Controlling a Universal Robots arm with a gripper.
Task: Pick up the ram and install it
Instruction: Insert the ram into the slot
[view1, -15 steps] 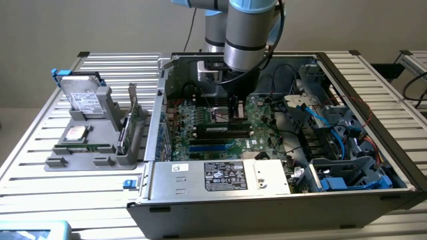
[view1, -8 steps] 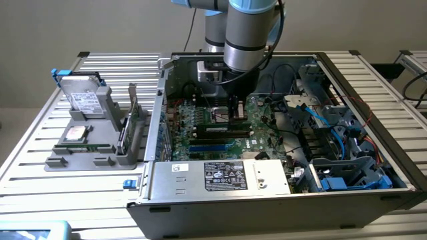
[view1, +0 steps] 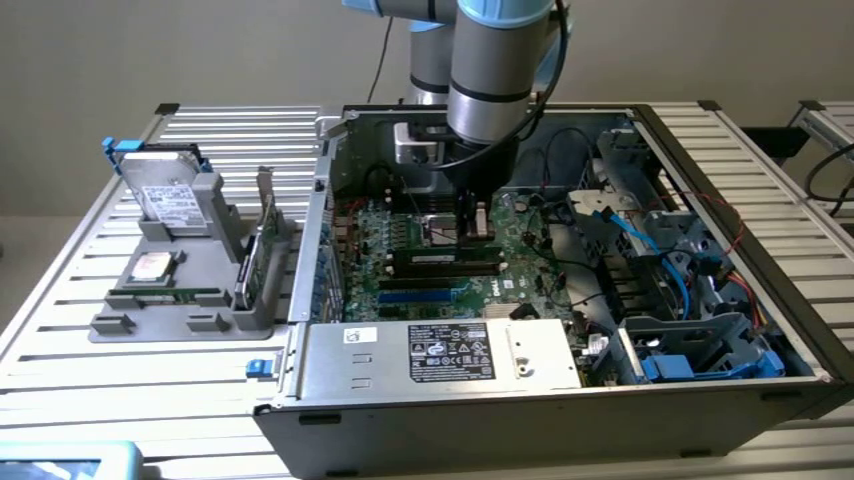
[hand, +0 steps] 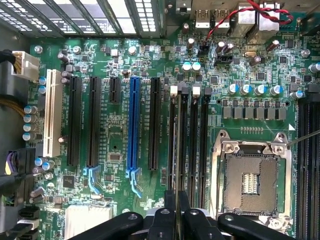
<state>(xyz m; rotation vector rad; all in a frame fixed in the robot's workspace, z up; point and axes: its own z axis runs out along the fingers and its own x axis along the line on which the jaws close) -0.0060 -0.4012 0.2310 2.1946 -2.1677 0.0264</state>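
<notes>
Arm: silver-grey cylindrical metal tube, capped by pale blue joint caps; thin black cable alongside. Matte black pincer: two slim fingers, rounded glossy linkage arms.

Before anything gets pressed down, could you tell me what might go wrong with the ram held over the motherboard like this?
1. The tool grips the ram edge-on over closely packed memory slots. A slight offset or tilt could land it on a slot wall or in the neighbouring slot.
2. The open CPU socket lies right beside those slots, so a slip might damage its exposed contacts.
</notes>
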